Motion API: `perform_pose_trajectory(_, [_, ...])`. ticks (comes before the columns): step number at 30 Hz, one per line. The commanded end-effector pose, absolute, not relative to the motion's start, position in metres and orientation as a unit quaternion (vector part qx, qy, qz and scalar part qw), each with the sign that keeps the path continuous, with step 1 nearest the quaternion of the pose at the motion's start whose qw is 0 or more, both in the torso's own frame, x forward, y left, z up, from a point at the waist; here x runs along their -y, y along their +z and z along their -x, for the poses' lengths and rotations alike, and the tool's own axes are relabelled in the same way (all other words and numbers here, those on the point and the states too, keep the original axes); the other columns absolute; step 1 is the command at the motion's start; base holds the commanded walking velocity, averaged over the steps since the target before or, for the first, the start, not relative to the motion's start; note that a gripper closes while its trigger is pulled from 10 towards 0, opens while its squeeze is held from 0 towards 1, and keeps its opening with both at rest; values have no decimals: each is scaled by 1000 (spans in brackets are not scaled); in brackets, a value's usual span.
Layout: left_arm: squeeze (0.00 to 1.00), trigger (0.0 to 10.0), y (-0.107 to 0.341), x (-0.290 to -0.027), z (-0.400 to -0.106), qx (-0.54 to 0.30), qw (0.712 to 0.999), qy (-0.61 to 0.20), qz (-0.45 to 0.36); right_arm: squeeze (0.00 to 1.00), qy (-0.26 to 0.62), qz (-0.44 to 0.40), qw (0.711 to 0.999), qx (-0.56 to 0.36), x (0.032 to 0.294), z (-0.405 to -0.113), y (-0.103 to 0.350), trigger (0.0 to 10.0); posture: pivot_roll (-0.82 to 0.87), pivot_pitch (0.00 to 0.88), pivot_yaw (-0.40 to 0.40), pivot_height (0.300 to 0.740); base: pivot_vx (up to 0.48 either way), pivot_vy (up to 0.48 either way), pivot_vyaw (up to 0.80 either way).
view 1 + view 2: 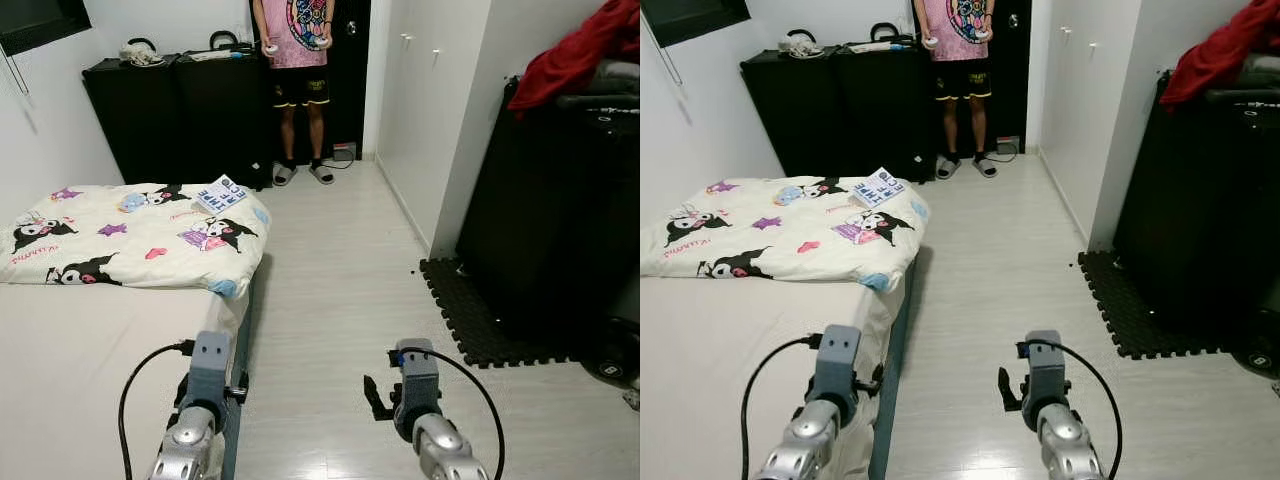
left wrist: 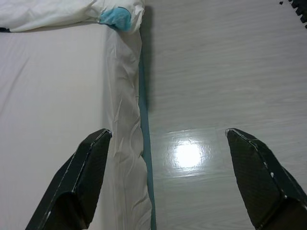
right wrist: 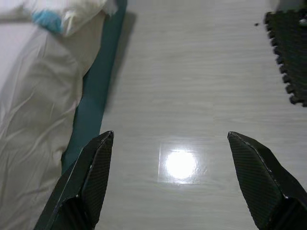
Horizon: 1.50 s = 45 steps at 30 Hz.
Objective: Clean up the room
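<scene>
A bed (image 1: 70,370) with a white sheet lies on my left. A crumpled cartoon-print blanket (image 1: 130,235) covers its far end, and a white booklet with blue letters (image 1: 221,193) rests on the blanket's far corner. My left gripper (image 2: 165,184) hangs open over the bed's edge, where the sheet (image 2: 53,96) meets the floor. My right gripper (image 3: 170,184) is open above the bare pale wood floor (image 3: 192,86), empty. Both silver arms, left (image 1: 205,385) and right (image 1: 418,390), are held low in front of me.
A person (image 1: 295,60) stands at the far end holding controllers, beside black cabinets (image 1: 170,110). White wardrobe doors (image 1: 420,90) line the right wall. A black unit (image 1: 560,200) with red cloth (image 1: 575,55) on top stands right, on a black foam mat (image 1: 470,310).
</scene>
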<state>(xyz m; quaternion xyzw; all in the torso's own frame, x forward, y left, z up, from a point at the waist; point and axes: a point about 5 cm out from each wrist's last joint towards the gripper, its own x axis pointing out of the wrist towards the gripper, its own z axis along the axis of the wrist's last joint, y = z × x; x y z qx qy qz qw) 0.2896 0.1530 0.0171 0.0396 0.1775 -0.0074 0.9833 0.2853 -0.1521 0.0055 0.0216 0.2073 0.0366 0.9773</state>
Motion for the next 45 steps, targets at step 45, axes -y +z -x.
perform_pose_trajectory(45, [0,10000,32,-152,-292,-117,993,11,-25,0,18,15,981,-191,158,-275,-1,10000,-27,14,-11,740,0,0,0])
